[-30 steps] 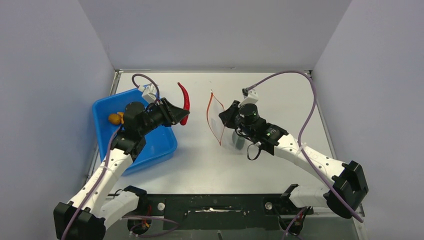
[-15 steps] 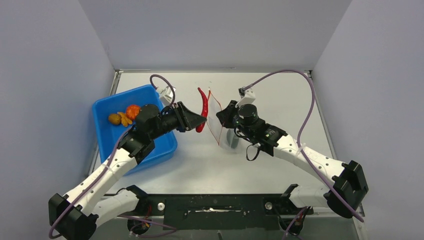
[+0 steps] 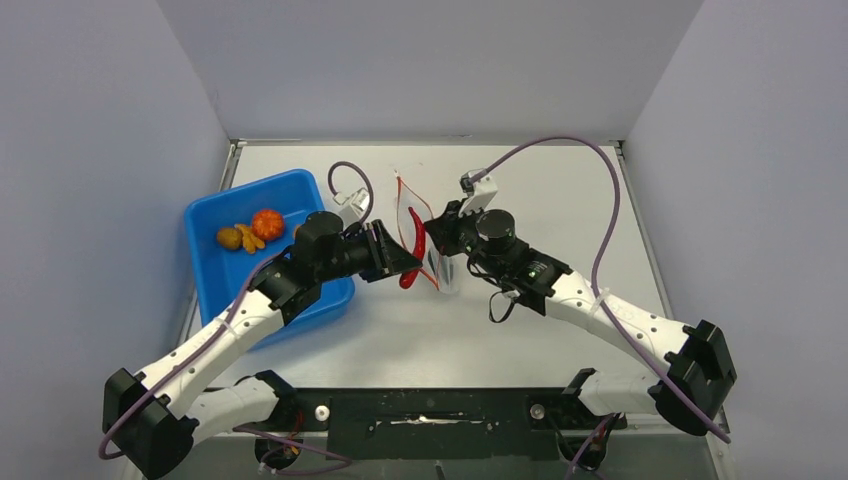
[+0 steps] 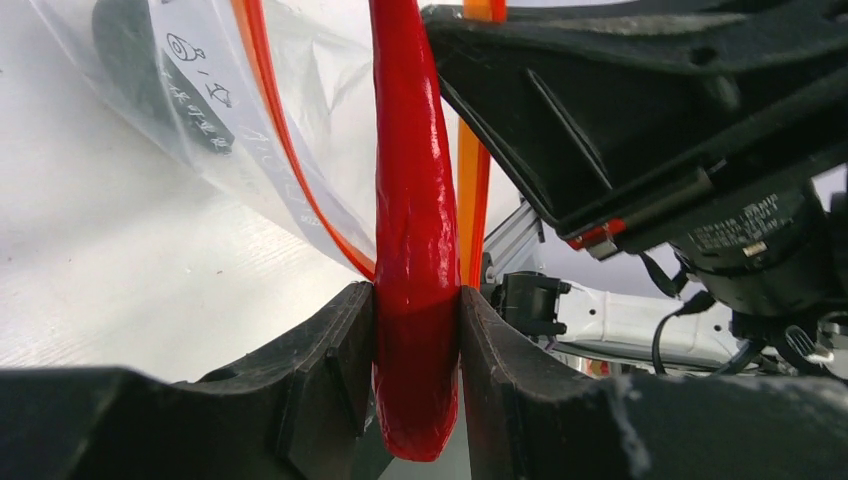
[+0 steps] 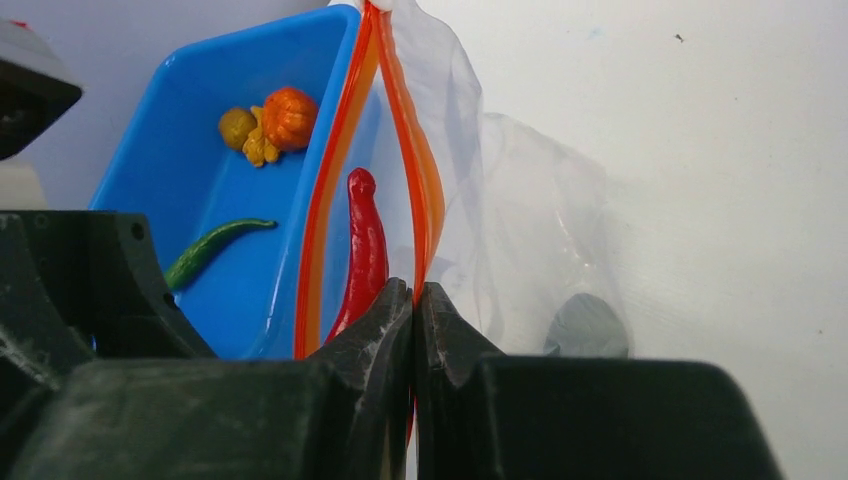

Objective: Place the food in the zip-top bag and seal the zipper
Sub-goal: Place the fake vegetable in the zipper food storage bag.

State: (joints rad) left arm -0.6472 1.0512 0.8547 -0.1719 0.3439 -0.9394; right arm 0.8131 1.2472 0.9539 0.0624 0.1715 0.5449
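Your left claw [image 4: 416, 335] is clamped on the chili [image 4: 408, 180], which sits between the bag's [image 5: 520, 180] parted zipper [image 5: 432, 185] strips, while your right claw [image 5: 413, 300] pinches one strip.

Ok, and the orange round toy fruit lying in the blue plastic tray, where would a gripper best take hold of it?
Take the orange round toy fruit across its round middle, coming straight down from above: the walls of the blue plastic tray probably rule out a side approach. The yellow-brown lumps crowd its near-left side, so the grip should close on the sides away from them.
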